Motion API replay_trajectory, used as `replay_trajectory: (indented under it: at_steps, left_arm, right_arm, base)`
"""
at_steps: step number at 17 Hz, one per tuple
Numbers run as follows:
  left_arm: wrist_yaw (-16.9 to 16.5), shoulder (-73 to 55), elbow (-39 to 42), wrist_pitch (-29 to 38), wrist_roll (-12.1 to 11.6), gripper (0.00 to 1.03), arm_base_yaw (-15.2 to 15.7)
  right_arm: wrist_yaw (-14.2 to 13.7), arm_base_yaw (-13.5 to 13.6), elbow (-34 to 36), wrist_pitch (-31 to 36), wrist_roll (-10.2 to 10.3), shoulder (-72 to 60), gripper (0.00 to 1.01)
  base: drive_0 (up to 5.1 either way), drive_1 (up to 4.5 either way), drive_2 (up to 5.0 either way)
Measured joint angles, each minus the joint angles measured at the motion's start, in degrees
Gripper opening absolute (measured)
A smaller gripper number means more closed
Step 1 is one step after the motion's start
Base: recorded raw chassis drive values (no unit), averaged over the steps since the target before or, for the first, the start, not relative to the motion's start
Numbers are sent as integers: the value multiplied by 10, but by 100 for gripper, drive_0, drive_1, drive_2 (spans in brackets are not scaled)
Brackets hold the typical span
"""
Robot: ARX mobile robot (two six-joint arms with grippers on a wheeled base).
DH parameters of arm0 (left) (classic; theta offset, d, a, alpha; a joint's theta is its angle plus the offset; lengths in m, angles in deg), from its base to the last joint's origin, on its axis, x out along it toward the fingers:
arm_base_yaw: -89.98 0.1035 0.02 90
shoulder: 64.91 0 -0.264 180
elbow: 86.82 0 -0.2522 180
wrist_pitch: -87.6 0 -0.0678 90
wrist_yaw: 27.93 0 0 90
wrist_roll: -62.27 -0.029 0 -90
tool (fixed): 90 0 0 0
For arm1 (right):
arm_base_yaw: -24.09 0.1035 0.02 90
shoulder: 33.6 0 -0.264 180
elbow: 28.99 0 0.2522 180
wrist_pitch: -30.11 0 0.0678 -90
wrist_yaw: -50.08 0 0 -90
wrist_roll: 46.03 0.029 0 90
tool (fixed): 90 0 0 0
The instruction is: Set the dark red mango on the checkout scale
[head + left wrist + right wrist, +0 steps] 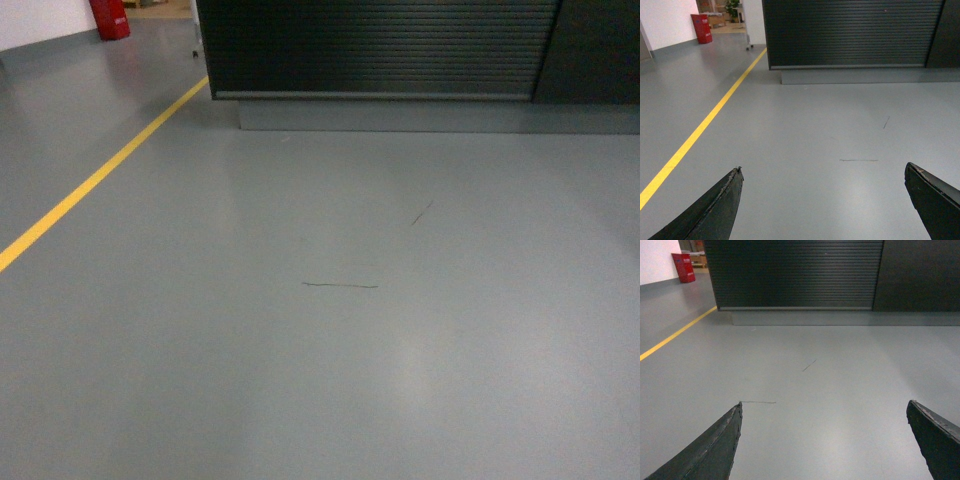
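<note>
The checkout (pixel 380 50) stands ahead across the grey floor, showing only its black ribbed front and grey plinth (pixel 430 115); it also fills the top of the left wrist view (pixel 850 32) and the right wrist view (pixel 795 272). Its counter top is out of view. The dark red mango and the scale are out of view. My left gripper (pixel 824 172) hangs open over bare floor, nothing between its black fingers (pixel 722 205). My right gripper (pixel 824 407) is open too, with nothing between its fingers (pixel 720 445). Neither gripper shows in the head view.
A yellow floor line (pixel 100 180) runs diagonally along the left. A red bin (pixel 110 18) stands at the far left by a white wall. Thin dark scuff marks (pixel 340 285) lie on the floor ahead. A darker panel (pixel 595 50) adjoins the checkout on the right.
</note>
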Motion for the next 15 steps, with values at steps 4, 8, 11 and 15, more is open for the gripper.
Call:
replay_trajectory:
  at_steps: [4,8,11,15]
  left_arm:
    - [0,0,0,0,0,98,0]
    - [0,0,0,0,0,98,0]
    - [0,0,0,0,0,98,0]
    - [0,0,0,0,0,98,0]
  right_arm:
    - [0,0,0,0,0,0,98]
    - [0,0,0,0,0,0,98]
    - [0,0,0,0,0,0,98]
    - [0,0,0,0,0,0,98]
  base:
    - [0,0,0]
    - [0,0,0]
    - [0,0,0]
    - [0,0,0]
